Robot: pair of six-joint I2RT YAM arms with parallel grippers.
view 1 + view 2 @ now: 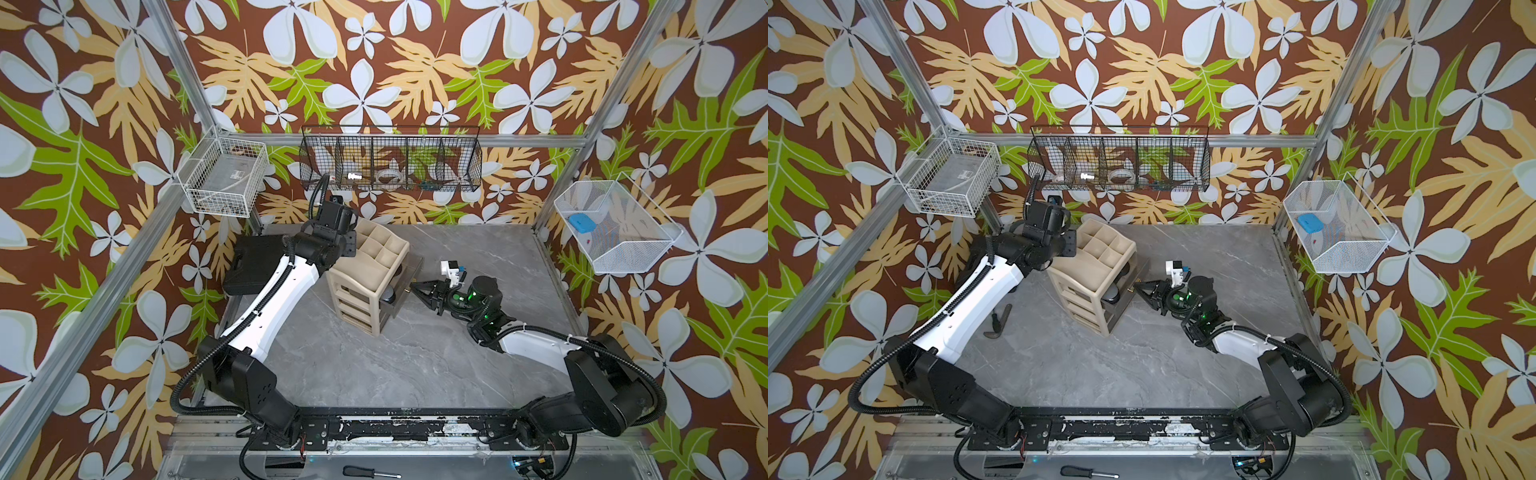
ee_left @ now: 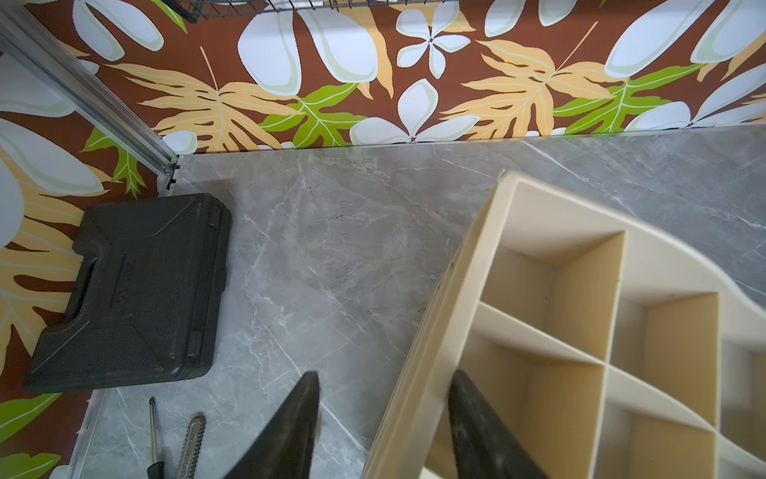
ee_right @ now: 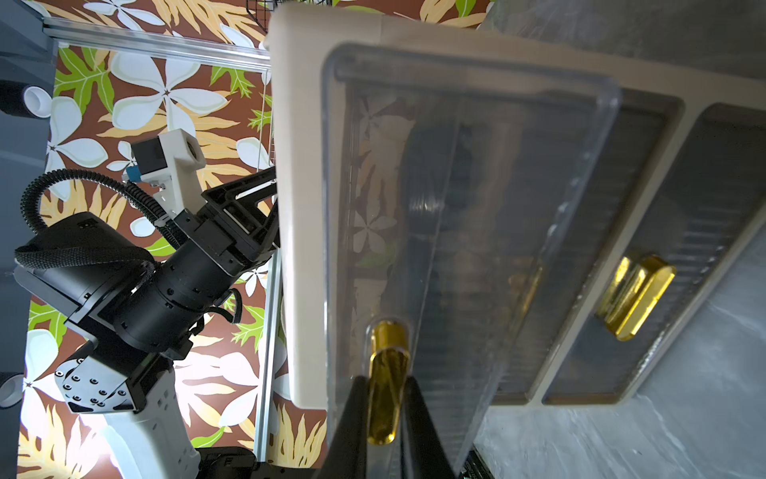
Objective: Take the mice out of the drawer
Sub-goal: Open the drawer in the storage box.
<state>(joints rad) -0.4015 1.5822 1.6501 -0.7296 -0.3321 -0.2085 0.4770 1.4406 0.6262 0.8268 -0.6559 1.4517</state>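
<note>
The right gripper (image 3: 385,379) is clenched on the gold handle (image 3: 389,344) of the top drawer (image 3: 476,207); in the right wrist view the two black fingers sit tight on both sides of this handle. The drawer is of clear plastic and stands partly out of the beige organizer (image 1: 357,270), while the drawer with the second gold handle (image 3: 634,298) under it is closed. The left gripper (image 2: 385,373) is at the back of the organizer with its jaws apart. One finger is outside the side wall and one is inside a top compartment, so it stands over the wall, but I cannot tell if it really presses on it. I think it is there to keep the organizer from sliding. In both top views a dark rounded shape lies in the open part of the drawer, and I judge it to be one of the mice (image 1: 388,296). Through the clear front, the right wrist view shows only blurred dark forms, so the number of mice inside cannot be counted. No mouse is visible on the grey table (image 1: 415,365), and neither gripper holds one. The black case (image 2: 136,290) lies well apart, near the corner. So the task seems to be at its first step: the drawer is partly open, and all the taking out is left. The drawer probably needs to come out more, then the right gripper must let go of the handle before it can reach in.
</note>
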